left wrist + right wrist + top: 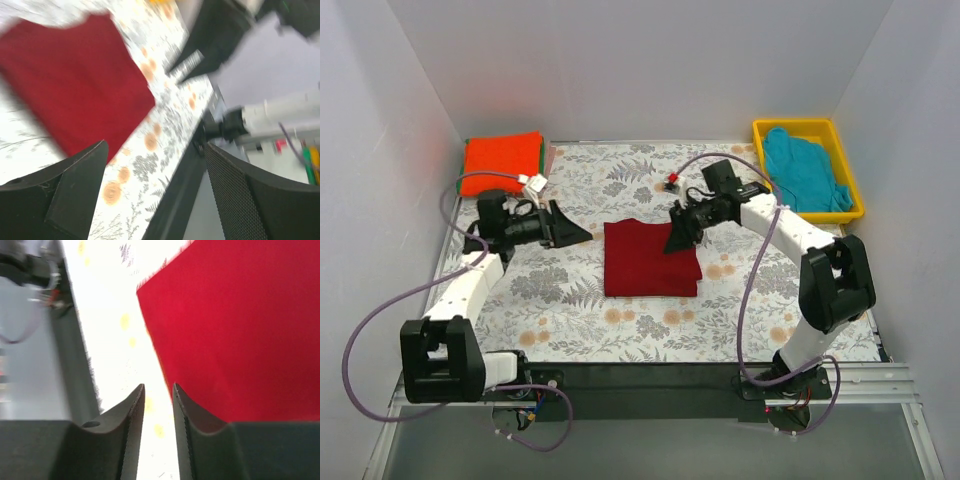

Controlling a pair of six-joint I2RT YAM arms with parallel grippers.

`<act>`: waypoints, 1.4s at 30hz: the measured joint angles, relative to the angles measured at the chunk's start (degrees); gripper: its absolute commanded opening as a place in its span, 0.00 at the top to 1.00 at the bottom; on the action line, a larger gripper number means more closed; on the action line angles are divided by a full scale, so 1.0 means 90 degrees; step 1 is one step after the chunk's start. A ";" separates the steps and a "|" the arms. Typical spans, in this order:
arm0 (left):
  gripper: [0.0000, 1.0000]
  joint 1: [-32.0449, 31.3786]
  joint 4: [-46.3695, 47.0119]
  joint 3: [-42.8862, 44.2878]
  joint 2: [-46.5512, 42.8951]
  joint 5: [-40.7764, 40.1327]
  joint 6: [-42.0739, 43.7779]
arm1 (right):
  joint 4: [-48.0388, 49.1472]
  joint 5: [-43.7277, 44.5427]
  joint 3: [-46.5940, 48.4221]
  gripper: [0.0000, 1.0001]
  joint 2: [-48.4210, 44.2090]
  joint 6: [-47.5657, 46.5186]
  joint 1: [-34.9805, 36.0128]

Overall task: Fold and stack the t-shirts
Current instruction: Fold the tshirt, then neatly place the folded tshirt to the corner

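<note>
We judged it partway: 1 dark red shirt (650, 260) lay folded on the bench (620, 330) between the spread, empty left tool (572, 232) and the nearly pressed-together right tool (678, 238), not yet on the orange pile (502, 155), with 1 teal shirt (805, 170) crumpled in the bin (790, 126).

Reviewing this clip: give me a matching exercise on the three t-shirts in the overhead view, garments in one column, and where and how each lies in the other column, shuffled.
Column one
1. dark red cloth t-shirt
2. bright orange-red cloth t-shirt
3. teal cloth t-shirt

Column two
A. crumpled inside the yellow plastic bin at the far right
B. folded flat in the middle of the flower-patterned table
C. folded, in the far left corner

Pairs: 1-B, 2-C, 3-A
</note>
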 measured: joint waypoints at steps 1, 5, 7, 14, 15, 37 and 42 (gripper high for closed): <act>0.19 0.0296 -0.0066 0.0061 -0.0204 0.0022 -0.0012 | 0.0068 0.0381 0.0206 0.61 -0.0175 -0.0015 0.0304; 0.16 0.1569 -0.0789 0.0311 -0.0216 -0.0046 0.0024 | 0.0350 0.1982 0.0716 0.60 -0.0321 -0.0100 0.1817; 0.15 0.1953 -0.1353 0.0571 0.0134 -0.0306 0.0223 | 0.0418 0.2803 0.0894 0.60 -0.0104 -0.0148 0.2582; 0.12 0.2404 -0.2844 0.1226 0.0981 -0.1081 0.0852 | 0.0483 0.4838 0.1462 0.61 0.1222 -0.0330 0.4180; 0.11 0.2429 -0.2968 0.1224 0.0991 -0.1151 0.0884 | 0.0503 0.5017 0.1537 0.61 0.1406 -0.0352 0.4291; 0.09 0.2074 -0.1486 -0.0610 0.0923 -0.1581 -0.0690 | 0.0532 0.5374 0.1953 0.99 0.2101 -0.0505 0.4369; 0.09 0.1083 -0.0267 -0.0738 0.1421 -0.1656 -0.1712 | 0.0532 0.5034 0.1953 0.99 0.1768 -0.0481 0.4189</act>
